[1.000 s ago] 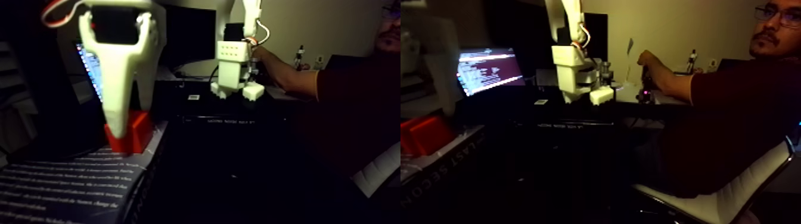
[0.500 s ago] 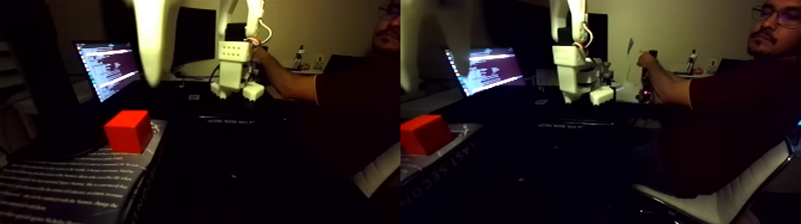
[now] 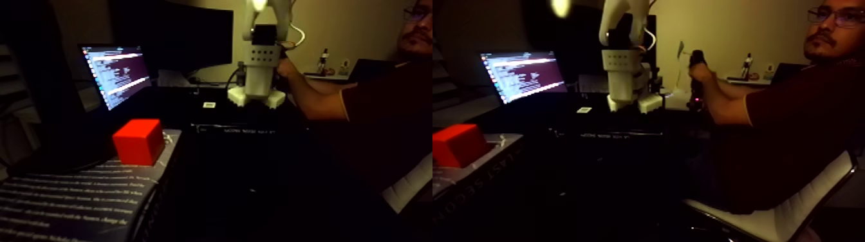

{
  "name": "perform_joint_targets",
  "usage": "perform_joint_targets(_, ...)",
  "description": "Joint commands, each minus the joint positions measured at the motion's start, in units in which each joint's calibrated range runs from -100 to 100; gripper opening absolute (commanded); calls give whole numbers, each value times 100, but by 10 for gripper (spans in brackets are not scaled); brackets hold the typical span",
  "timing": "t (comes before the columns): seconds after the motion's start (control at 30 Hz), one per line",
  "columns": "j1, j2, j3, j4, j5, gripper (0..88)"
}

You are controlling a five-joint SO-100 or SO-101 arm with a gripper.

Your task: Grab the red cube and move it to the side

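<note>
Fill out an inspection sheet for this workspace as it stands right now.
Surface: dark book cover with white print, dim lighting.
Job's things: red cube rests on the book, nothing touching it.
Clutter: laptop with lit screen behind the cube.
Grippers: gripper only a pale blur at the top edge; state unreadable.
Cables: white wire by the arm's white base.
Surroundings: seated person, hand on a handle; wall behind.

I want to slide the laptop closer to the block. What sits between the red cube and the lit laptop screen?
Nothing I can make out: in the fixed view, the stretch between the red cube and the laptop screen is dark, bare-looking surface, though dim.
</note>
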State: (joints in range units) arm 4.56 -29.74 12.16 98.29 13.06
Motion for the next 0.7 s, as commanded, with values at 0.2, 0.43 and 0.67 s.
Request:
perform_joint_targets(0.2, -997, -1622, 2789, -1788, -742, 283)
perform_joint_targets(0.43, -1288, -2101, 3977, -2582, -753, 283)
perform_joint_targets(0.67, -1471, -2572, 4621, -3004, -823, 283)
